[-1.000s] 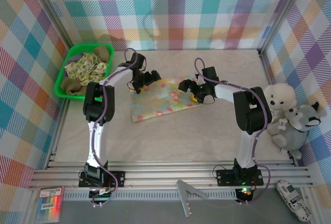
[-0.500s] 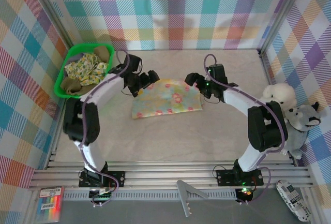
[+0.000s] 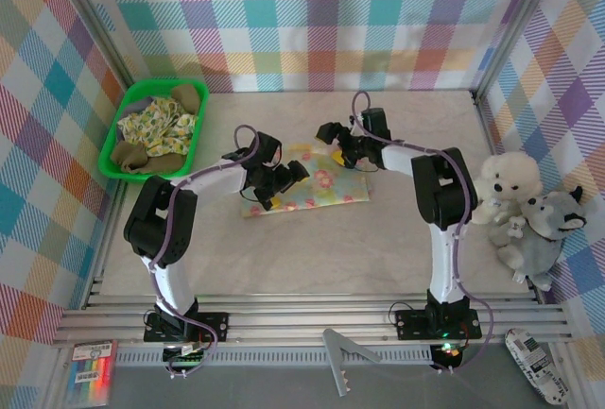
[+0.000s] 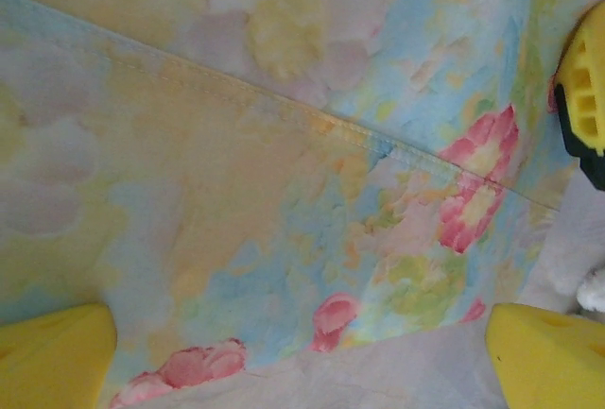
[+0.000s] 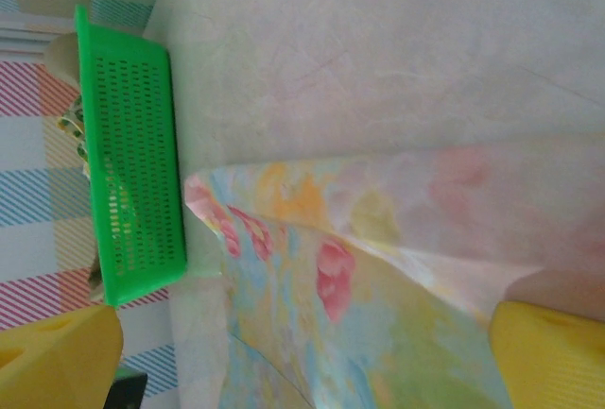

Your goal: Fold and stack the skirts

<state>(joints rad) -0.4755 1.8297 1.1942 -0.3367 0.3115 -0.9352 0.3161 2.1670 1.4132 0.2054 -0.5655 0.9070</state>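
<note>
The left fingers are hovering apart, the floral skirt (flat on the counter) spreading between them; the right fingers are gaping above its edge.

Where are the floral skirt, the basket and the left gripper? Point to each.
floral skirt (image 3: 331, 188), top view, its flat middle.
basket (image 5: 132, 192), right wrist view, its perforated side wall.
left gripper (image 3: 286, 188), top view, midway between its open fingers.

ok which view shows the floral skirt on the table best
Top external: nearly the whole floral skirt is visible, spread flat. Left wrist gives a close-up of its seam and hem; right wrist, one corner end.
</note>
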